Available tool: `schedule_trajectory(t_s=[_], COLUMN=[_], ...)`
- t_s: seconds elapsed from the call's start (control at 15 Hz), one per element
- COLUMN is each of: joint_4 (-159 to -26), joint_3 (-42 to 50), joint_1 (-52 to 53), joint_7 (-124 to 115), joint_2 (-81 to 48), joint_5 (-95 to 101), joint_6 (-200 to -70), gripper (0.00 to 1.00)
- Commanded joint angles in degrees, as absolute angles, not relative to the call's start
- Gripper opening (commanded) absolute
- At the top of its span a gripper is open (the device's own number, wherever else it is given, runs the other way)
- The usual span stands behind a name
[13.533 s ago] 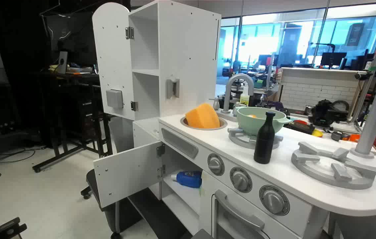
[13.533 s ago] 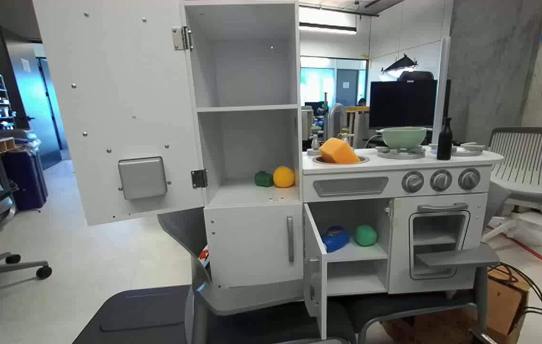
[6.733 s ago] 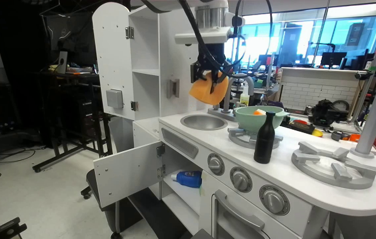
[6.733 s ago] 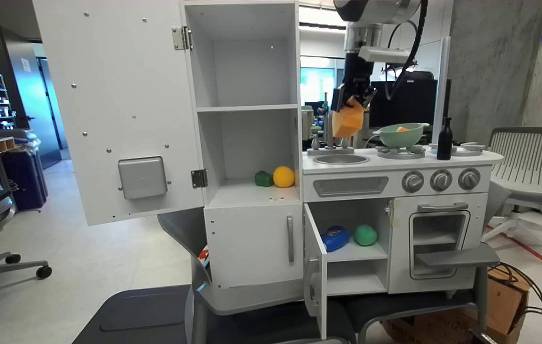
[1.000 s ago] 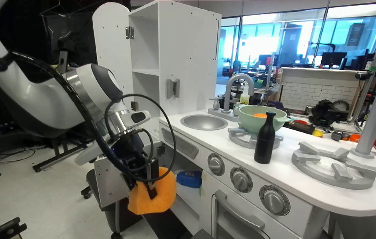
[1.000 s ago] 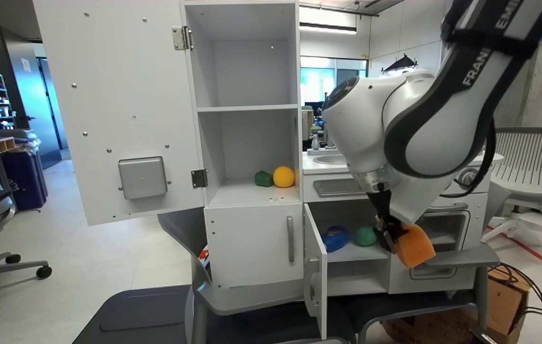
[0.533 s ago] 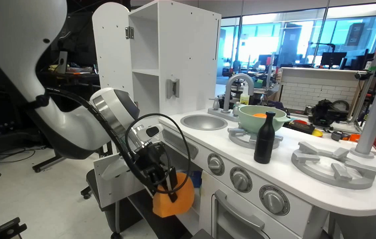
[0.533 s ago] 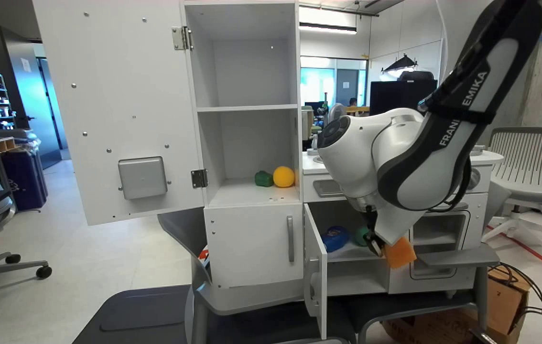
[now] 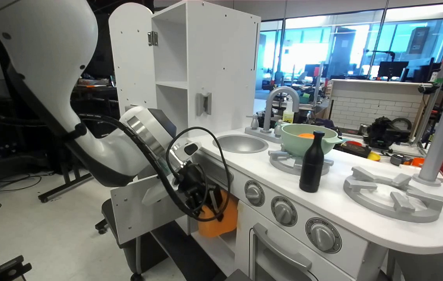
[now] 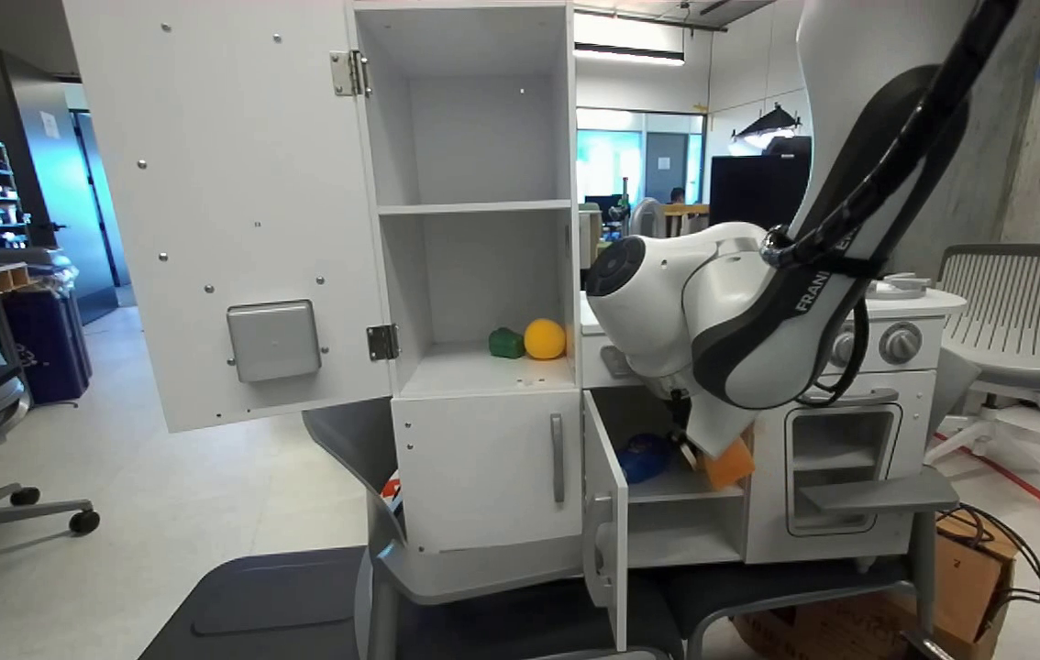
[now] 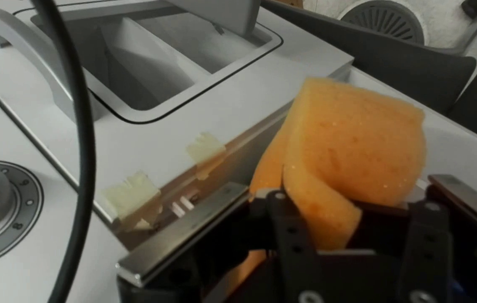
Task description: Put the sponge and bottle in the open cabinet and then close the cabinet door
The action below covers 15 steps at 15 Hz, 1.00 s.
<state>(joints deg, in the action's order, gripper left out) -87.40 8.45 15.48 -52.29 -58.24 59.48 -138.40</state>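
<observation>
At the mouth of the low white wooden cabinet (image 10: 680, 532), right by the side edge next to the white toy oven (image 10: 836, 454): holding the rounded yellow-orange foam sponge (image 11: 360, 139) in the black two-fingered gripper (image 11: 339, 193), with fingers clamped on the foam and a fold bulging up between. Cannot tell how far past the front, nor whether touching the edge. Probably partway through the first placing.

Likeliest trouble: snagging on that side edge or on its strips of pale yellow tape (image 11: 131, 193), because of wide soft foam set so far off-centre in the opening. Could then twist loose from the grip. If released too near the lip of the white shelf (image 10: 667, 496), could spring back and tumble out. If pushed in too hard, could shove the dark-blue rounded container (image 10: 644, 458) aside. On backing out, could hook the thick black cable (image 11: 85, 147) on a round grey knob (image 9: 254, 194), or bump the small white rectangular cabinet door (image 9: 137, 218), swung wide.

Later, mind the slim black narrow-necked bottle (image 9: 311, 166), upright on the white counter (image 9: 256, 163) near the round pale-green bowl (image 9: 297, 142): easily tipped if brushed. Before closing, check for foam jutting past the front; would jam the door.
</observation>
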Motion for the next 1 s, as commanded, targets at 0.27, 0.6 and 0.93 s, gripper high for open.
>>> schedule_trajectory(t_s=[0.27,0.6,0.93], joint_4=[-76.1,-73.2,-73.8], joint_3=[8.9,9.8,9.8], joint_1=[15.4,15.9,16.3], joint_7=[-49.1,-49.2,-49.3], joint_2=[-67.1,-69.2,-68.6], joint_5=[60.3,60.7,60.7], joint_6=[-138.2,-138.1,-137.9], gripper=[0.0,0.0,0.26])
